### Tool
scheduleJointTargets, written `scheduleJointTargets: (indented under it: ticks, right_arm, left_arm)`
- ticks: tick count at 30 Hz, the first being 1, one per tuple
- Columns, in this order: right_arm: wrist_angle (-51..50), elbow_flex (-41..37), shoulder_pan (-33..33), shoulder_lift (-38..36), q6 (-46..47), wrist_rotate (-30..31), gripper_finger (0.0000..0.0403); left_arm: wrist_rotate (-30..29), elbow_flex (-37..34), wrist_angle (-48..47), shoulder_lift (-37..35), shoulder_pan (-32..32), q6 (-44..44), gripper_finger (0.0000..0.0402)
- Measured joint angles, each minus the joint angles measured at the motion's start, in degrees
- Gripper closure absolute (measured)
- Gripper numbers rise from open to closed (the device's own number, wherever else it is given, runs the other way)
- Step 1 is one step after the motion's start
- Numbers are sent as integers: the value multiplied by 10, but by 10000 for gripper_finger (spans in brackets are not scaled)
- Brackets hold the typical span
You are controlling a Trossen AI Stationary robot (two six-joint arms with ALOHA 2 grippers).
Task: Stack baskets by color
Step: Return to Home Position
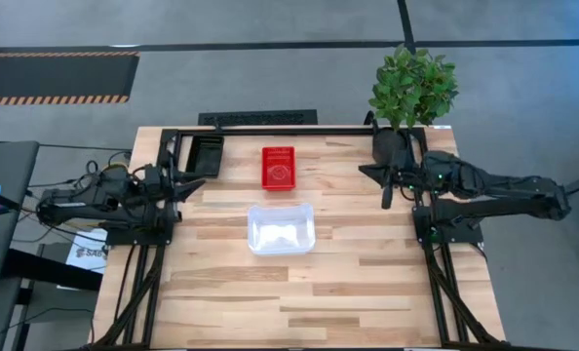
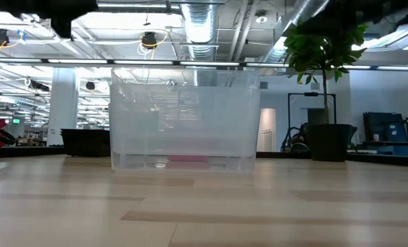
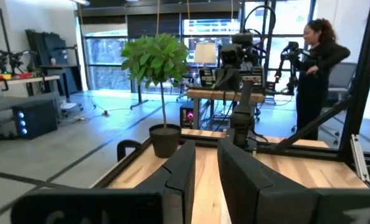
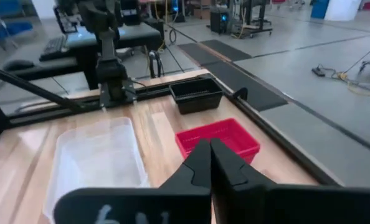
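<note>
A red basket (image 1: 278, 167), a black basket (image 1: 209, 154) and a clear basket (image 1: 281, 228) each rest on their bottoms on the wooden table (image 1: 348, 292). The black one is at the far left, the red one at the far middle, and the clear one in the centre. My left gripper (image 1: 194, 185) hangs level at the table's left side, beside the black basket. Its fingers (image 3: 185, 168) stand a narrow gap apart with nothing between them. My right gripper (image 4: 208, 144) is shut and empty at the right side, pointing toward the red basket (image 4: 219, 138).
A potted green plant (image 1: 413, 88) stands at the table's far right corner, close behind my right arm. A black frame rail (image 1: 270, 130) runs along the far edge. A person (image 3: 316, 68) stands in the room beyond the table. Bare wood lies toward the near edge.
</note>
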Motion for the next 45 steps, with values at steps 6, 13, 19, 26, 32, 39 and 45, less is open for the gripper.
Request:
scheduleJointTargets:
  ticks: [6,13,19,26,32,39,45]
  right_arm:
    - [50,-82,5,-48,50,0,391]
    - [159,-175,19,-79,58,-1,388]
    - [231,-239,19,-89,72,-16,393]
    - [265,-280,19,-89,81,-58,392]
    - [288,-313,19,-97,84,-60,393]
    - [251,-340,19,-165,78,-67,394]
    - [155,-348,19,-267,61,-89,393]
  left_arm:
    - [-1,-58,4,-50,0,-30,343]
    - [2,-123,32,-62,0,-53,343]
    - [21,-160,46,-62,0,-70,343]
    - [53,-194,89,-62,0,-75,343]
    - [62,-206,84,-62,0,-80,343]
    - [83,-206,80,-62,0,-83,343]
    - [109,-206,73,-62,0,-69,343]
